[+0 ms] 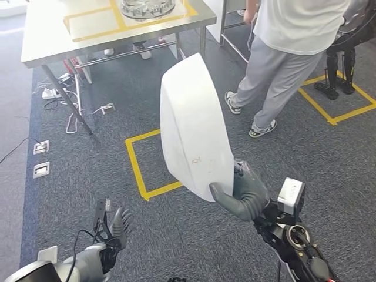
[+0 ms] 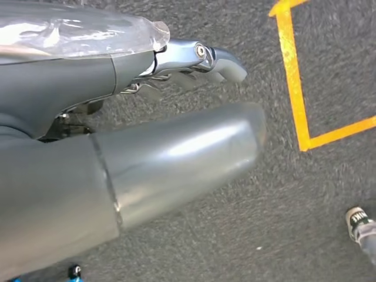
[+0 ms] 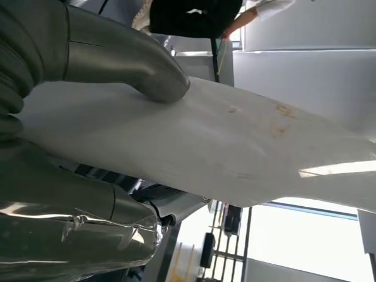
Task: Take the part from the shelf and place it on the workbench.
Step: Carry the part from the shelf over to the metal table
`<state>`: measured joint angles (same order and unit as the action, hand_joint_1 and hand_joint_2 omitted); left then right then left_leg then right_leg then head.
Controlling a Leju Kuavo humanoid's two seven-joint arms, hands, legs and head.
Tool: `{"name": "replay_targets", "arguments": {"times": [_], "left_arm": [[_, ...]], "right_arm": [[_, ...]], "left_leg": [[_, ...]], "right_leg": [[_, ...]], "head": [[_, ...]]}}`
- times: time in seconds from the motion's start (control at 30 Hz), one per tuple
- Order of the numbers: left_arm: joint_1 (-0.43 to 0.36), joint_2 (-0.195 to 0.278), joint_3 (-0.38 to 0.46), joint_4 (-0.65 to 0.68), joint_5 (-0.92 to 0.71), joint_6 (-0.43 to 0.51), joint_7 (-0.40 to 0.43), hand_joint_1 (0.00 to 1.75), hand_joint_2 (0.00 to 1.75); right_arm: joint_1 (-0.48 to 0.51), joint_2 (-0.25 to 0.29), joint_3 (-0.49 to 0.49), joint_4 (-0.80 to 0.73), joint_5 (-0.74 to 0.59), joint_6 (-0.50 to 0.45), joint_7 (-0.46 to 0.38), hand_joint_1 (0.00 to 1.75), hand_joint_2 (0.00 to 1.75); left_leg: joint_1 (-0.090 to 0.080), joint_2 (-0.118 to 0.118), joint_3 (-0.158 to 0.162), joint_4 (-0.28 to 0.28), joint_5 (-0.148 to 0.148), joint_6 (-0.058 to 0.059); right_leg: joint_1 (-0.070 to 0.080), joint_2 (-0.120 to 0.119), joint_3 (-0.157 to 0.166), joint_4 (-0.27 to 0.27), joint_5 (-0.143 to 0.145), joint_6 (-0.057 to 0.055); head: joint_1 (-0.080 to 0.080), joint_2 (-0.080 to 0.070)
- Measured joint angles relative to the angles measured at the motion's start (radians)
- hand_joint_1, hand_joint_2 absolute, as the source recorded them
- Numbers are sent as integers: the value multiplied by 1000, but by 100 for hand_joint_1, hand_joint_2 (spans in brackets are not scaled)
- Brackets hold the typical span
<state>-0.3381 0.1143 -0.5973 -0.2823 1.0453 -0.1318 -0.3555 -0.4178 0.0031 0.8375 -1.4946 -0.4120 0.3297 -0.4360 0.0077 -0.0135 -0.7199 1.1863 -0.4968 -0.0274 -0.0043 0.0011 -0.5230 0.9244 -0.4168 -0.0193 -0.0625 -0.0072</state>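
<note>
Right hand [image 1: 242, 195] grasping the lower edge of a white curved part [image 1: 194, 126], faint orange marks, left hand [image 1: 116, 230] empty, fingers spread

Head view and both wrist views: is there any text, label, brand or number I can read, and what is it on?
No text is legible.
White part held by the right hand: faint orange-brown marks, not readable as letters.
Shoe in the left wrist view: dark lettering, too blurred to read.
Yellow floor tape: plain lines, no writing.
</note>
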Motion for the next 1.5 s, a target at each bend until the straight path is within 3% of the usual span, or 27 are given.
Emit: {"name": "replay_targets", "arguments": {"times": [0.07,0.1,0.17,0.23,0.37,0.43,0.5,0.53,0.57,0.6,0.63,0.7,0.73,0.8,0.87,0.93,1.03,1.1,1.13,1.2,1.27,1.4,1.43,1.5], "left_arm": [[3,-2,0,0,-2,-1,0,0,0],[4,-2,0,0,-2,-1,0,0,0],[4,-2,0,0,-2,-2,0,0,0],[1,-3,-1,0,-1,-3,0,0,0],[2,-4,-1,0,2,-5,-1,0,0],[0,-5,-1,0,3,-5,-1,0,0],[-2,-6,-1,0,3,-6,-1,0,0],[-2,-6,-1,0,3,-6,-1,0,0],[-1,-7,-1,0,3,-6,-1,0,0],[-1,-8,-1,0,3,-6,0,0,0],[-1,-8,-1,0,3,-6,0,0,0],[-1,-12,-1,0,2,-7,0,0,0],[-2,-14,-1,0,2,-7,0,0,0],[-3,-16,-1,0,2,-8,0,0,0],[-1,-14,-1,0,2,-9,0,0,0],[0,-12,-2,0,2,-9,0,0,0],[-3,-12,-2,0,1,-10,0,0,0],[-2,-13,-2,0,-1,-10,0,0,0],[-1,-13,-2,0,-2,-10,0,0,0],[-2,-12,-2,0,-4,-10,2,0,0],[-6,-12,-2,0,-5,-10,4,0,0],[-7,-12,-2,0,-5,-7,7,0,0],[-7,-12,-2,0,-6,-5,7,0,0],[-10,-13,-2,0,-7,-1,7,0,0]], "right_arm": [[3,0,-3,0,0,-1,1,175,175],[4,0,-4,0,0,0,1,175,175],[3,0,-7,-1,-2,5,1,175,175],[1,0,-10,-3,-5,11,2,175,175],[-3,0,-15,-10,-11,12,3,175,175],[-8,0,-20,-14,-12,9,3,175,175],[-13,0,-25,-16,-14,7,3,175,175],[-14,0,-27,-16,-15,6,4,175,175],[-14,0,-29,-16,-15,6,4,175,175],[-14,0,-31,-16,-16,5,4,175,175],[-15,0,-33,-16,-16,5,4,175,175],[-17,0,-37,-17,-16,4,5,175,175],[-19,0,-38,-17,-16,4,5,175,175],[-22,0,-40,-18,-16,3,5,175,175],[-24,0,-41,-19,-16,3,5,175,175],[-26,0,-42,-19,-16,3,5,175,175],[-28,0,-45,-19,-15,1,5,175,175],[-26,0,-46,-19,-15,-2,6,175,175],[-26,0,-46,-20,-14,-5,7,175,175],[-26,0,-48,-20,-14,-9,8,175,175],[-27,0,-51,-21,-13,-10,7,175,175],[-27,0,-56,-22,-8,-7,5,175,175],[-27,0,-57,-22,-7,-7,4,175,175],[-27,-1,-62,-22,-5,-5,2,175,175]], "left_leg": [[9,5,-37,59,-4,-9],[12,9,-19,20,24,-12],[15,29,57,-128,90,-14],[11,47,111,-229,120,-4],[4,29,117,-241,117,24],[6,18,120,-244,118,37],[4,7,121,-244,117,45],[3,0,121,-243,116,46],[1,-8,122,-243,116,47],[0,-18,123,-243,116,47],[-1,-28,125,-242,115,47],[-2,-48,128,-242,114,44],[-3,-56,128,-240,113,41],[-2,-69,121,-238,116,32],[-1,-74,116,-236,117,21],[-2,-48,98,-199,93,11],[2,-3,2,-7,4,-3],[6,4,-42,74,-13,-10],[7,7,-27,43,11,-11],[9,29,48,-106,79,-9],[3,48,108,-219,114,3],[-1,27,117,-238,113,29],[0,22,118,-239,113,35],[3,10,121,-242,114,45]], "right_leg": [[-1,-16,-1,1,-2,1],[-2,-24,-1,3,-4,3],[-3,-39,1,8,-10,11],[0,-49,1,13,-18,22],[0,-57,2,21,-34,45],[-4,-34,-30,92,-79,53],[-5,-11,-97,237,-146,55],[-5,-7,-130,304,-169,55],[-5,-5,-150,341,-172,54],[-5,-4,-152,335,-155,51],[-5,-1,-135,290,-120,46],[-3,23,-73,144,-40,34],[-3,35,-45,85,-20,30],[-1,45,-20,38,-18,29],[-3,33,-13,26,-18,25],[-7,20,-6,17,-12,17],[-5,-4,-4,13,-11,10],[-4,-21,-4,13,-13,9],[-5,-29,-3,14,-14,10],[-4,-43,2,15,-19,16],[1,-54,4,16,-26,25],[2,-68,7,20,-38,44],[-1,-58,-2,40,-53,48],[-5,-27,-50,143,-110,54]], "head": [[-4,0],[-5,0],[-8,0],[-10,0],[-1,0],[4,0],[9,0],[10,0],[10,0],[10,0],[11,0],[12,0],[12,0],[13,0],[12,0],[7,0],[-1,0],[-4,0],[-6,0],[-9,0],[-10,0],[-3,0],[-1,0],[6,0]]}}
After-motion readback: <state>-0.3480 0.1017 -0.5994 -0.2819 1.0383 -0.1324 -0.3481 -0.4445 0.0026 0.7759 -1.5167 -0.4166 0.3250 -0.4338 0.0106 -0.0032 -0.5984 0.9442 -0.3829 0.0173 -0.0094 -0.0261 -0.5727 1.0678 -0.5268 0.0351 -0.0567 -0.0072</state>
